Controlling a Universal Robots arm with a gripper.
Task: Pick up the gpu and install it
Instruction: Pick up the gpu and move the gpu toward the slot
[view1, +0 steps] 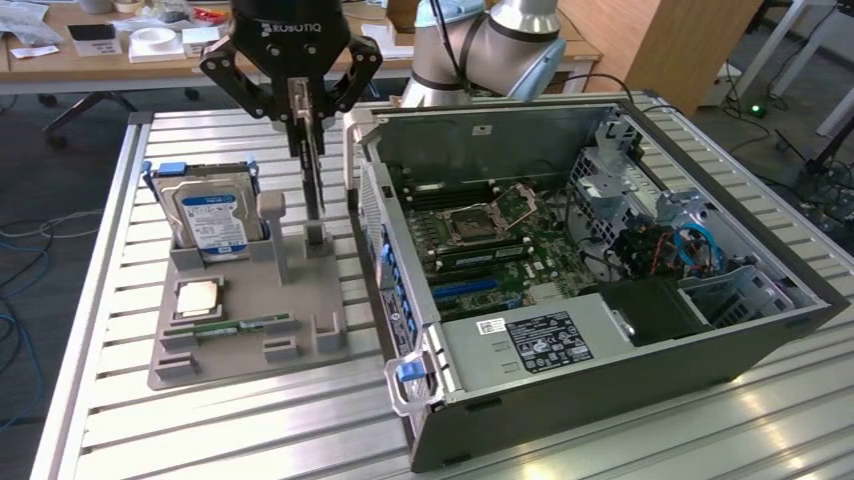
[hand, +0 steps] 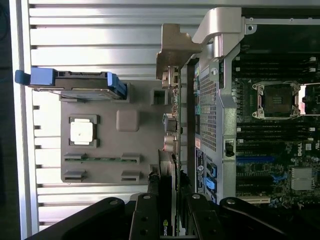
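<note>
Gripper (view1: 307, 122) of the single arm, hanging fingers-down over the grey parts fixture (view1: 240, 345) on the slatted table (view1: 200, 430), its fingers (hand: 145, 220) clamped from both sides on the upper edge of the gpu (view1: 312, 180); the card hangs upright and edge-on, its lower end at the slotted post at the back of the fixture, and whether it has cleared that slot cannot be told. Gripping the thin card across its faces presumably keeps it vertical, with the connector edge likely pointing down. In the wrist view the gpu (hand: 167, 192) runs out between the fingers over the fixture, just beside the outer wall of the computer case (view1: 574, 400). The fixture gives each part its own seat, probably so that each is presented in a fixed pose: the hard drive (view1: 214, 215) stands on edge in a cradle, the processor (view1: 198, 297) lies flat in a recess, and the memory stick (view1: 247, 325) rests between small blocks. The case lies on its side with the panel off, so the motherboard (view1: 487, 240) faces upward, which leaves its slots open to an approach from above
</note>
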